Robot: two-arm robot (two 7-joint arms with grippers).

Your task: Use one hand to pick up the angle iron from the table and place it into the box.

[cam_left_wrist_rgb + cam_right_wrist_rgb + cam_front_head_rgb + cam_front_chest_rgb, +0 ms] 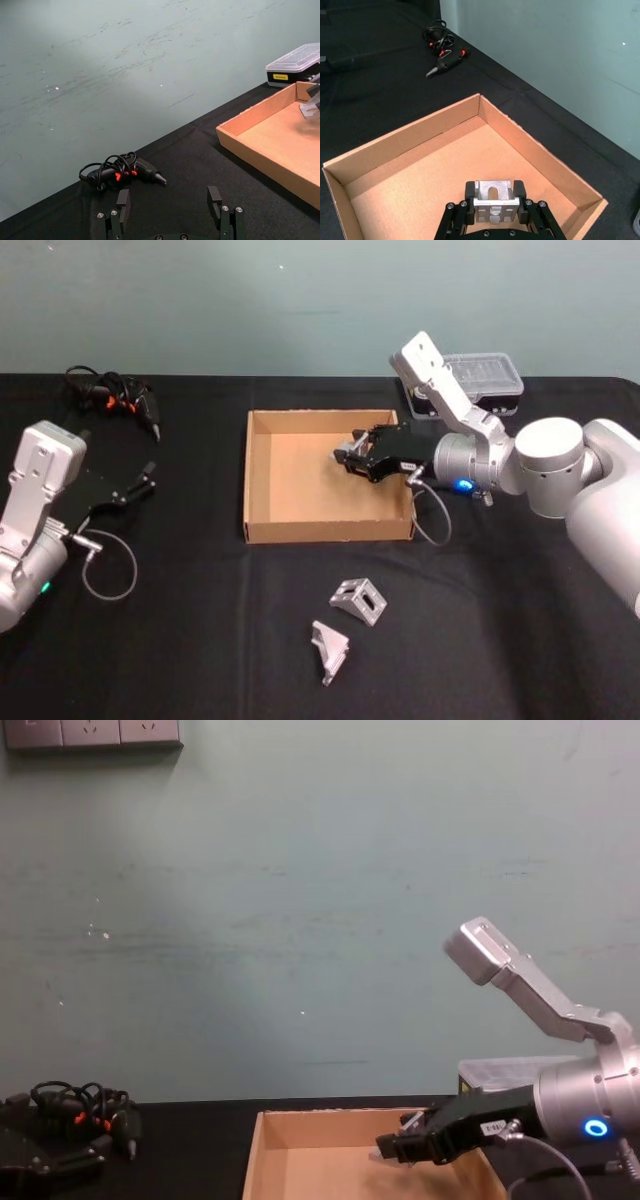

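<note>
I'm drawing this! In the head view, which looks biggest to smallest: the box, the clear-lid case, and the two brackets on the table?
1. Box
2. Case
3. Back bracket and front bracket, about the same

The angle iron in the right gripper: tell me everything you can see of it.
The angle iron is a small silver-grey metal bracket with a slot cut in its upper face. The right gripper clamps it between both fingers, over the far right part of the box, seemingly clear of the cardboard floor. Nothing else touches it.
</note>
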